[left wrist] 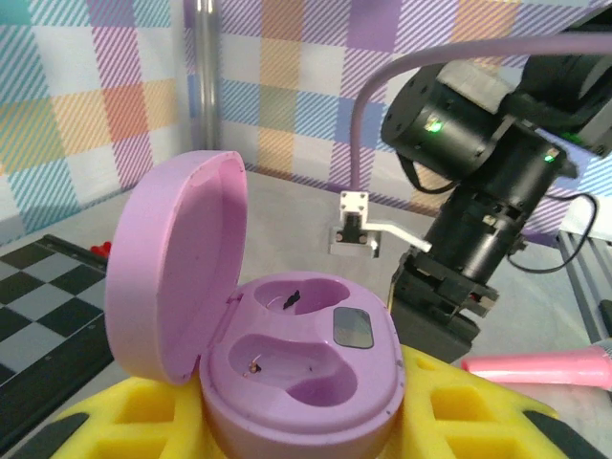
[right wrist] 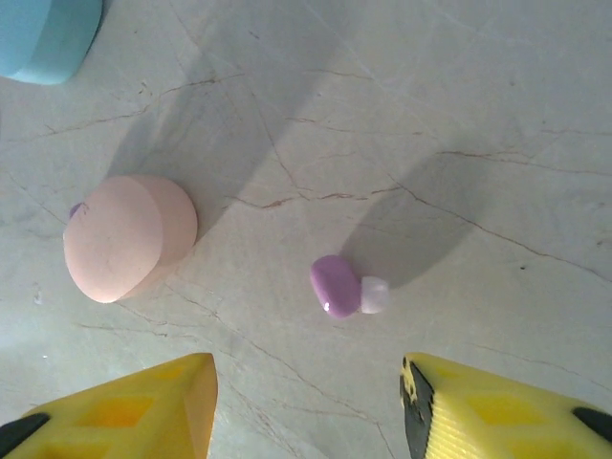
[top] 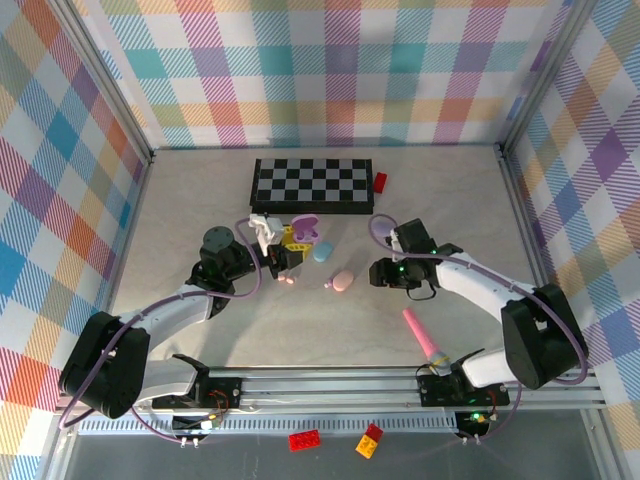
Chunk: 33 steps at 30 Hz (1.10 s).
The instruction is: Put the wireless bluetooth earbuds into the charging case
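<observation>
Top external view: the counter (top: 460,210) carries a checkered board (top: 312,186) well beyond both end effectors.

Left end effector (top: 290,245): its yellow fingers (left wrist: 459,421) are closed on the base of the lilac charging case (left wrist: 306,373) from either side. In the left wrist view the case sits upright in the grip. Its lid is hinged open to the left, and both moulded sockets are vacant.

Right end effector (right wrist: 306,402): its fingers (right wrist: 143,406) are spread wide and grasp nothing. It points mostly down at the counter.

A closed pink case (right wrist: 124,237) lies on the counter ahead of the right end effector, offset to the left of the finger gap. A closed blue case (right wrist: 43,38) lies farther ahead on the same side, near the left end effector. A pink stick (top: 425,340) lies behind the right end effector, near the arm bases.

One lilac earbud (right wrist: 335,285) with a pale tip rests on the counter just ahead of the right end effector, in line with the finger gap. It touches neither finger. It lies apart from the pink case.
</observation>
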### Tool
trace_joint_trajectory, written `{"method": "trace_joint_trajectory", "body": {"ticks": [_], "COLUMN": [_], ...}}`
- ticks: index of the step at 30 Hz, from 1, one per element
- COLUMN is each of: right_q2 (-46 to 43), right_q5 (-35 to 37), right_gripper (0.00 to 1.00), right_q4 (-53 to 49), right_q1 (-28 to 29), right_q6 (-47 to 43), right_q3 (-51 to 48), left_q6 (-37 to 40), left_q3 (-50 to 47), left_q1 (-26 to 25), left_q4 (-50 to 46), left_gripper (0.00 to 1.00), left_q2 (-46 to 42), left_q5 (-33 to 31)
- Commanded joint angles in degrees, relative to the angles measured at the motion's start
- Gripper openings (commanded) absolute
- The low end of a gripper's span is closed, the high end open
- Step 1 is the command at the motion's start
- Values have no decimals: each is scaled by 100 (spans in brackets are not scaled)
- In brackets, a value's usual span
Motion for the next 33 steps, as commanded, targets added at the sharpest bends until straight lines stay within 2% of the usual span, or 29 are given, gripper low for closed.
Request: {"method": "trace_joint_trajectory", "body": {"ticks": [1,9,15,20,33], "right_q2": [102,1277,2117,2424,2782], "right_q5": [1243,2838,3514,3717,3685], "right_gripper": [52,47,45,41,34], "right_q4": [-1020,-1798,-2044,-2067,-1970], "right_q1": [423,1384,1808,1837,1841], "right_q6": [-433,-946,-1130,-1228,-1312], "right_q3": [599,1565,2048,2163,2200], "left_q6": [-234,-639,-1149,-1180,-1143], "left_q3": [-180,-487,-637,-693,-694], "left_q1": [214,730,1078,1106,1114], "left_q4": [607,1165,1883,1968,1847], "left_gripper": [34,33,33,34,34], "left_q2": [-29,21,252,244,117], "left_q5": [-107,-249,-267,-381,-316]}}
